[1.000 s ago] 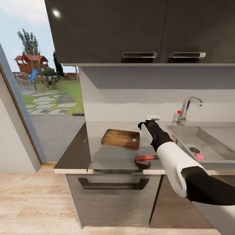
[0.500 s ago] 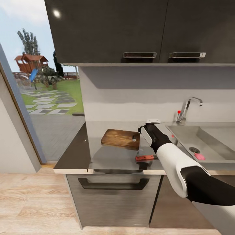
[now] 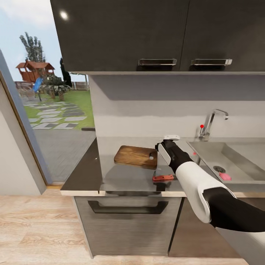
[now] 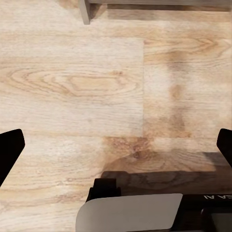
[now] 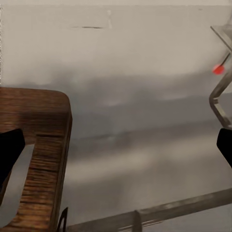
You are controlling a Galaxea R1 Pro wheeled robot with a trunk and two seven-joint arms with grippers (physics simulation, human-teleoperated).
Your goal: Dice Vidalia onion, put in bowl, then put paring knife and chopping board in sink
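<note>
Kitchen: grey glossy bench under dark wall cabinets, an open doorway to a garden at my left, pale wood floor below.
Right arm: I see it reach forward from lower right, white forearm rising to a black wrist; right gripper hangs over the bench between the chopping board and the sink, close to the back wall.
Right fingers: in the right wrist view both dark tips sit at the frame edges, spread wide, nothing between them.
Left gripper: points down at the wood floor; fingers wide apart and empty.
Chopping board: flat on the bench, handle slot toward the sink, just left of the right wrist; its corner also shows in the right wrist view.
Paring knife: red handle, lying near the bench's front edge, nearer me than the board, apart from it.
Sink: right of the arm, round drain, a small pink item on its floor; I cannot tell what it is.
Tap: chrome, red dot, behind the basin.
</note>
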